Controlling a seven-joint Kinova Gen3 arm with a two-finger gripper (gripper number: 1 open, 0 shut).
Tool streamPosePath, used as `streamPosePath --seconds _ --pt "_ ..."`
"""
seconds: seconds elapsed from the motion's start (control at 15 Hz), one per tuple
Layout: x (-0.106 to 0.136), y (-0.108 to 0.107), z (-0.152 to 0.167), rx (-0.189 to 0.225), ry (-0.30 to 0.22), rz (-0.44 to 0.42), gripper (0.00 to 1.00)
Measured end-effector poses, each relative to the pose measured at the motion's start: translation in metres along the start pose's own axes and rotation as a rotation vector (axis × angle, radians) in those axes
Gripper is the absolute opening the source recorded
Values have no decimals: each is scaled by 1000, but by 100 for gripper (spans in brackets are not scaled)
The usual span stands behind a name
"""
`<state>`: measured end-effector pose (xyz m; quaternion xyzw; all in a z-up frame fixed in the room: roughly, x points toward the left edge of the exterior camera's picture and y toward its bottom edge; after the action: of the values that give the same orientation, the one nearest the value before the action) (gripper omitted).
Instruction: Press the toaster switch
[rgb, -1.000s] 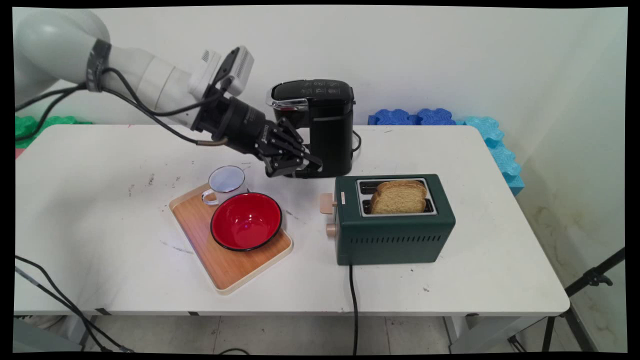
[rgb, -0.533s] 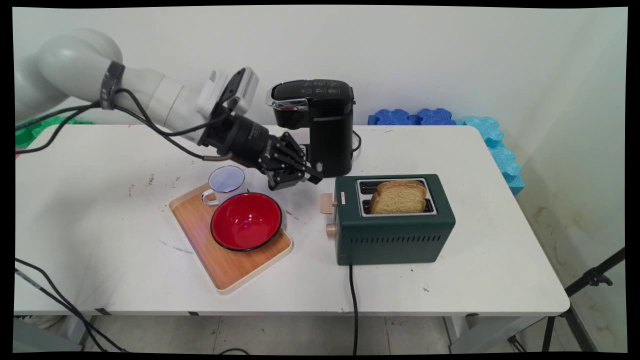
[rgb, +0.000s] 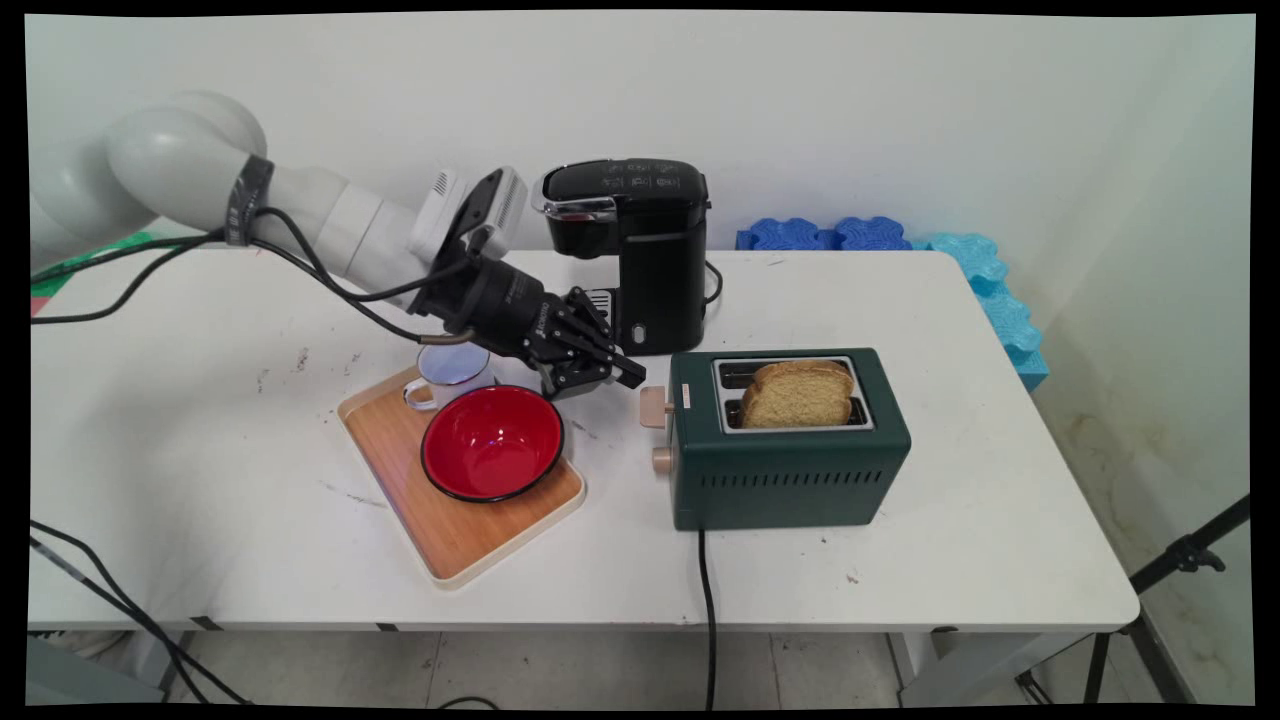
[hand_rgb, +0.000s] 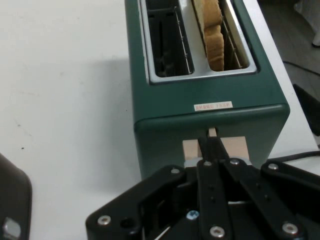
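In the middle of the picture, the black claw (rgb: 624, 377) had its two fingers pressed together, holding nothing, and pointed at the tan lever (rgb: 655, 407) of the green toaster (rgb: 790, 470), near the red bowl (rgb: 492, 442).

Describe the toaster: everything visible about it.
The toaster is a dark green, boxy two-slot model with a smooth, matte-looking shell and a silver frame around its slots. It stands upright on the table, right of the tray. One slice of bread stands in a slot; the other slot is empty. A beige lever and knob sit on its left end, vent slits line its front, and a black cord runs off the table edge. The gripper hangs beside the lever, fingers closed.
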<state>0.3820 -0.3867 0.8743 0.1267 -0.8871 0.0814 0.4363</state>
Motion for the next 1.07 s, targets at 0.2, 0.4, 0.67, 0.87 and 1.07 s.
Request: streamPosePath --seconds 0.2,0.4,0.67,0.87,1.07 --pt "-2 1 5 -2 3 -7 0" --pt "-4 2 11 -4 4 -14 0" --pt "-8 4 18 -6 1 -21 0" --pt "-10 5 22 -6 -3 -26 0" --pt "-13 6 27 -5 -6 -31 0"
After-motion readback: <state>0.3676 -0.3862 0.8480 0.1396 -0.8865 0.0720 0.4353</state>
